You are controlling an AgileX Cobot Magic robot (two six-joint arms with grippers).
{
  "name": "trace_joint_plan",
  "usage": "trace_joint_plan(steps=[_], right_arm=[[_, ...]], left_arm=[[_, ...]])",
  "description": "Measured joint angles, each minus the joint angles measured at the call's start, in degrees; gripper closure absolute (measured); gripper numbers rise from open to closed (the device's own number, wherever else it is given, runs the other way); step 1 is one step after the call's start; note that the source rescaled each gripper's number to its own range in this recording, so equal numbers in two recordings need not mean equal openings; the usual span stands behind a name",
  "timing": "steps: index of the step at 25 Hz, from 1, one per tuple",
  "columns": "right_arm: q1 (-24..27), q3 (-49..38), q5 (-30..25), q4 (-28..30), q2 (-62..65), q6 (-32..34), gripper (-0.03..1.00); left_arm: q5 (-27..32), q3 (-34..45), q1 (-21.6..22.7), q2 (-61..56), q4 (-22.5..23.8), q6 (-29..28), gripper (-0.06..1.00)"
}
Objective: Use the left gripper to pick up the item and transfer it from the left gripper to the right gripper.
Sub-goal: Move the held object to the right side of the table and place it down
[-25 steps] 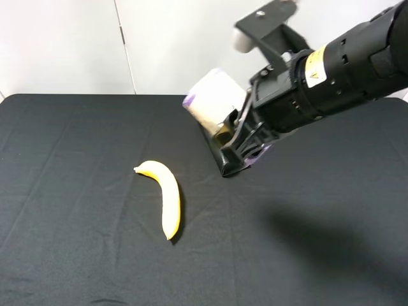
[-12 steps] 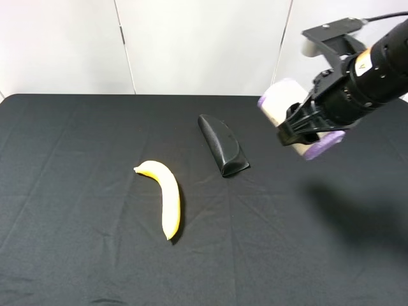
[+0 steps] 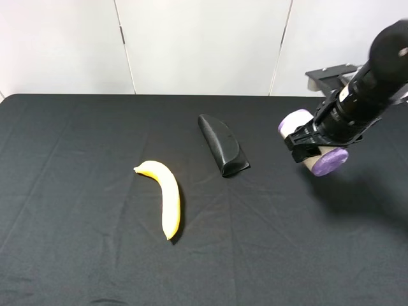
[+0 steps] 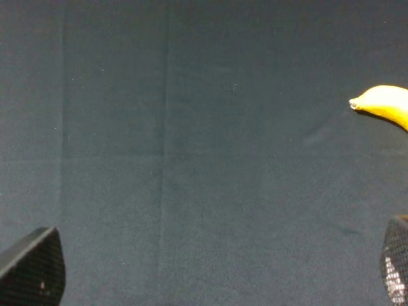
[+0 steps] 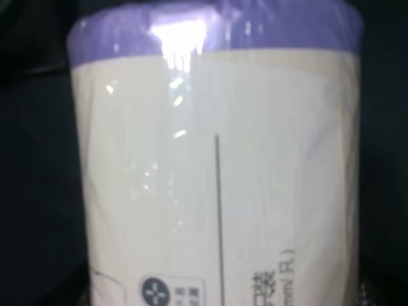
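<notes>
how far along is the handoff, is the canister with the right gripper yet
Looks essentially done. The canister is clamped in the right gripper, held in the air over the right side of the black table; the right wrist view is filled by its wrap. The left gripper is open with nothing between its fingers, over bare cloth near the banana. Nothing obvious is left, unless the canister is to be set down.
</notes>
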State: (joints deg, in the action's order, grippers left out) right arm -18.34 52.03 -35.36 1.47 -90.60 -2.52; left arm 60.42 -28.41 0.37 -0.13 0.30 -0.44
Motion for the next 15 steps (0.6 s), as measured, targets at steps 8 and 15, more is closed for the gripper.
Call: trace_joint_plan(steps=[8, 15], right_arm=[[0.1, 0.0, 6.9, 1.7, -9.3, 0.0, 0.91], [0.1, -0.2, 10.0, 2.2, -13.4, 0.0, 0.91]], left_arm=[[0.0, 0.0, 0.0, 0.0, -0.3, 0.0, -0.02], [0.0, 0.0, 0.0, 0.0, -0.3, 0.0, -0.02]])
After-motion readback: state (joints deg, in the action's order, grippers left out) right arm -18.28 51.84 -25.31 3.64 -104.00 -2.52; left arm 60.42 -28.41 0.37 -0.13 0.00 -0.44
